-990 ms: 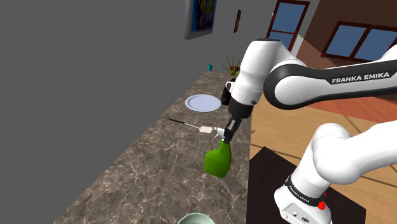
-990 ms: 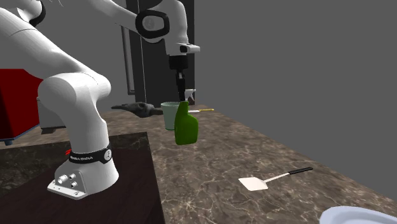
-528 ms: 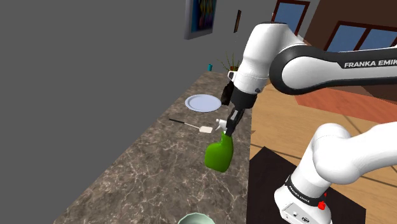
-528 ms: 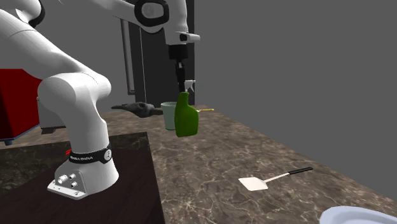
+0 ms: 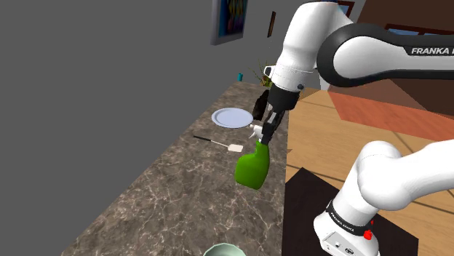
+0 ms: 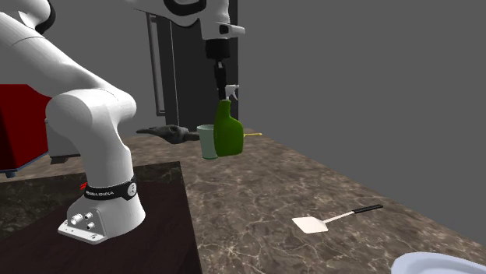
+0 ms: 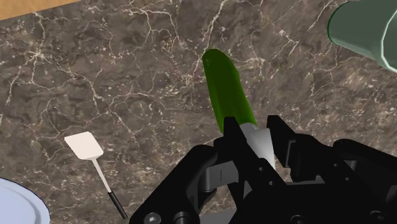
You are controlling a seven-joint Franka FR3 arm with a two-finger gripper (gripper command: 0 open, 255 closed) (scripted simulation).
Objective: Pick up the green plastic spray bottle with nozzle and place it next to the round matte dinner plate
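The green spray bottle (image 5: 252,166) with a white nozzle hangs in the air above the marble counter, clear of the surface. My black gripper (image 5: 265,133) is shut on the bottle's nozzle end, seen from the other side too, gripper (image 6: 223,87) over bottle (image 6: 227,132). In the wrist view the fingers (image 7: 236,143) clasp the white neck and the green body (image 7: 226,89) points away from the hand. The pale round plate (image 5: 232,117) lies farther along the counter, beyond the bottle; its rim (image 6: 440,265) shows at the second exterior view's lower right, and a plate edge (image 7: 16,205) shows in the wrist view.
A white spatula (image 5: 220,143) with a black handle lies between bottle and plate, also spatula (image 6: 330,220). A pale green cup (image 6: 207,141) stands behind the bottle, cup (image 7: 369,30). The counter's edge (image 5: 280,182) runs beside the dark stand (image 5: 327,218). A dark object (image 6: 167,133) lies farther back.
The gripper has risen with the bottle, lifting it higher off the counter and carrying it slightly toward the plate. The grip stays the same.
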